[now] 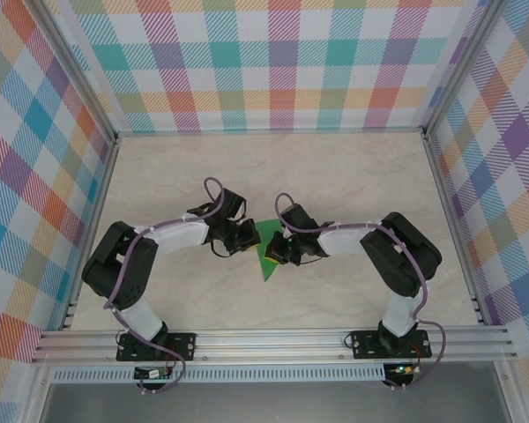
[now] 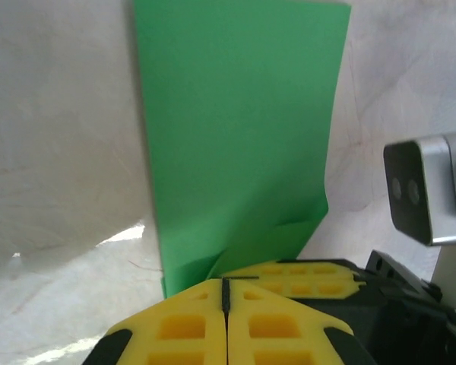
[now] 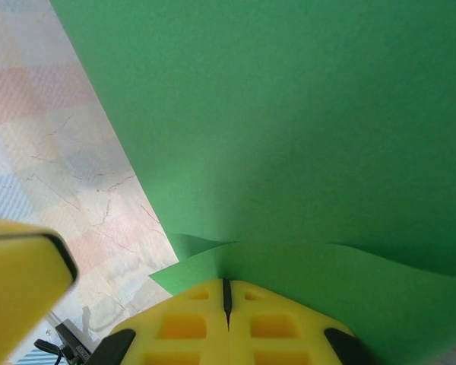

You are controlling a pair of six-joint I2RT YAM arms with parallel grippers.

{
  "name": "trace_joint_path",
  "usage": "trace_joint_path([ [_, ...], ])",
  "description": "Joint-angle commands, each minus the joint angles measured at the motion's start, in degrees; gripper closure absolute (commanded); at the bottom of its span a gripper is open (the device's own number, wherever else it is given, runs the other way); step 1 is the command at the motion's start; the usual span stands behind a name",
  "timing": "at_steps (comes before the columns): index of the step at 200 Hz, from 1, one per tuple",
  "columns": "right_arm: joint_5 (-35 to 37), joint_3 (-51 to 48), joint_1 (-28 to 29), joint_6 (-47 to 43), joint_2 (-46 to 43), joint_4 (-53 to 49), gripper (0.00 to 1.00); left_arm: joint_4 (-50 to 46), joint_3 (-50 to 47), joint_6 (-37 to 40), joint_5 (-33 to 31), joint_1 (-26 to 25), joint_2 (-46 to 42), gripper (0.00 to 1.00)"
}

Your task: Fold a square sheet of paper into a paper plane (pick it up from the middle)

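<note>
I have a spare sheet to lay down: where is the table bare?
Bare: the far half of the table up to the back wall, and the near strip between the arm bases. Crowded: the middle, where the left gripper and right gripper pinch the green paper.

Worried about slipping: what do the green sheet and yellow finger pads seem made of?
Green sheet: thin matte paper, apparently; it curls and creases where pinched. Yellow pads: moulded matte plastic or rubber, square recesses; unclear which.

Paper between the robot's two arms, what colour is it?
The paper is plain bright green all over. The left wrist view shows it best.
</note>
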Motion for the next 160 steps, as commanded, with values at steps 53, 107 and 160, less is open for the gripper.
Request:
trace_joint_path([
  [53, 3.26, -0.95, 0.21, -1.08, 2.52, -6.57, 0.99, 0.41, -0.94, -0.61, 1.25, -1.83, 2.09, 1.0],
  [107, 3.35, -1.13, 0.14, -0.92, 2.55, -6.53, 0.99, 0.58, -0.62, -0.88, 1.6, -2.1, 3.49, 1.0],
  [160, 3.3, -0.96, 0.18, -0.89, 2.67, -6.73, 0.99, -0.55, -0.27, -0.39, 1.08, -2.24, 4.49, 1.0],
])
